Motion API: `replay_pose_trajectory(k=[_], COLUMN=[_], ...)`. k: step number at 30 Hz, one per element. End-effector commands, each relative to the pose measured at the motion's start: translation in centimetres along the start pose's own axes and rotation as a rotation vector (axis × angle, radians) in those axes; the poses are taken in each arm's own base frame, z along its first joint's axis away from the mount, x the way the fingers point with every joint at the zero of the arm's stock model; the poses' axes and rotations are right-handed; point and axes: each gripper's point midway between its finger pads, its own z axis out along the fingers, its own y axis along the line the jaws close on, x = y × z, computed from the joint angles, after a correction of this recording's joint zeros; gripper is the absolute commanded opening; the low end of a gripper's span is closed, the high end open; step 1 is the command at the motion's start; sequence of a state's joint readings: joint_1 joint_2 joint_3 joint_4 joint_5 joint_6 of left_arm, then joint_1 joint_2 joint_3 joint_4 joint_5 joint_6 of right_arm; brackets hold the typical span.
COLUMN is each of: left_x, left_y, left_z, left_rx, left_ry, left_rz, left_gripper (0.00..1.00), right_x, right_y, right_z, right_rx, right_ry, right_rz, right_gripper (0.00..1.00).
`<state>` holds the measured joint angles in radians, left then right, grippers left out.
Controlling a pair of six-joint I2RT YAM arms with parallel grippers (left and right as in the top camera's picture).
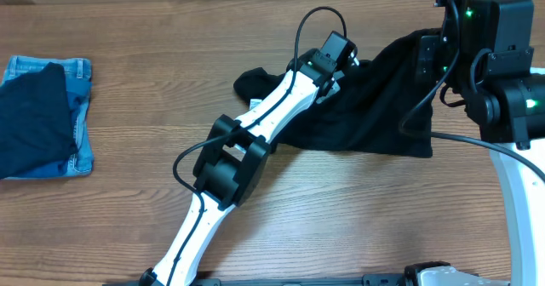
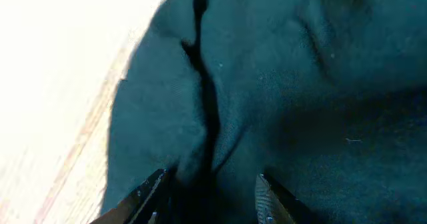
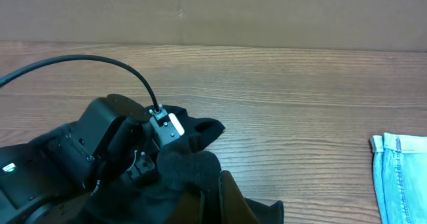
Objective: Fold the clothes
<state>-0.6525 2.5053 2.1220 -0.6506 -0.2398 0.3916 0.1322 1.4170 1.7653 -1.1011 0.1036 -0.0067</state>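
Note:
A black garment [image 1: 366, 116] lies crumpled on the wooden table at centre right. My left gripper [image 1: 336, 65] is down on its upper left part. In the left wrist view its fingers [image 2: 211, 177] are apart, with a raised fold of the black cloth [image 2: 280, 84] between them. My right gripper [image 1: 428, 52] is at the garment's upper right corner and holds it lifted. In the right wrist view its fingers [image 3: 210, 194] are shut on a bunch of the black cloth [image 3: 193, 164].
A folded pile sits at the table's left edge: blue jeans [image 1: 81, 124] with a dark folded cloth [image 1: 34, 120] on top. The jeans' edge shows in the right wrist view [image 3: 400, 177]. The left arm [image 1: 247, 141] stretches diagonally across the table's middle.

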Motion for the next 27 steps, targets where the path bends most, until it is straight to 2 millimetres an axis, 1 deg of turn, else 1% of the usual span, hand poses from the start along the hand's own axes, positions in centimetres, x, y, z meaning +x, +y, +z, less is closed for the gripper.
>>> replay_pose_trajectory(k=[1, 7, 11, 14, 16, 18, 20, 21, 23, 25, 27], left_x=[1.8, 2.3, 2.4, 2.4, 2.2, 2.1, 1.6, 1.1, -0.3, -1.3, -0.8], left_y=[-0.4, 0.8, 1.2, 1.2, 1.3, 1.5, 1.9, 2.7, 4.5, 7.5, 11.2], left_z=[1.9, 2.1, 2.1, 2.1, 2.0, 1.8, 1.0, 0.1, -2.8, -6.6, -10.5], left_rx=[0.008, -0.004, -0.027, -0.028, -0.03, -0.033, -0.041, -0.062, -0.083, -0.118, -0.154], left_ry=[0.046, 0.055, 0.059, 0.059, 0.057, 0.052, 0.042, 0.032, -0.004, -0.049, -0.075], left_rz=[-0.021, -0.038, -0.04, -0.05, -0.051, -0.053, -0.066, -0.092, -0.11, -0.145, -0.232], left_gripper=[0.45, 0.45, 0.4, 0.31, 0.14, 0.04, 0.04, 0.04, 0.04, 0.04, 0.04], right_x=[-1.1, -1.1, -1.1, -1.1, -1.1, -1.0, -1.0, -0.9, -0.8, -0.8, -0.9], right_y=[-0.1, -0.1, -0.1, -0.1, -0.1, 0.0, 0.0, 0.0, 0.0, -0.1, -0.1], right_z=[-0.8, -0.8, -0.7, -0.7, -0.7, -0.5, -0.2, 0.0, 0.3, 0.4, 0.4], right_rx=[-0.004, -0.004, -0.004, -0.003, -0.003, -0.003, -0.003, -0.002, -0.002, 0.002, 0.004], right_ry=[-0.037, -0.037, -0.036, -0.035, -0.035, -0.031, -0.024, -0.019, -0.011, -0.011, -0.014], right_rz=[0.009, 0.009, 0.009, 0.009, 0.009, 0.009, 0.008, 0.008, 0.007, 0.007, 0.008], right_gripper=[0.04, 0.04, 0.04, 0.04, 0.04, 0.04, 0.04, 0.04, 0.04, 0.04, 0.04])
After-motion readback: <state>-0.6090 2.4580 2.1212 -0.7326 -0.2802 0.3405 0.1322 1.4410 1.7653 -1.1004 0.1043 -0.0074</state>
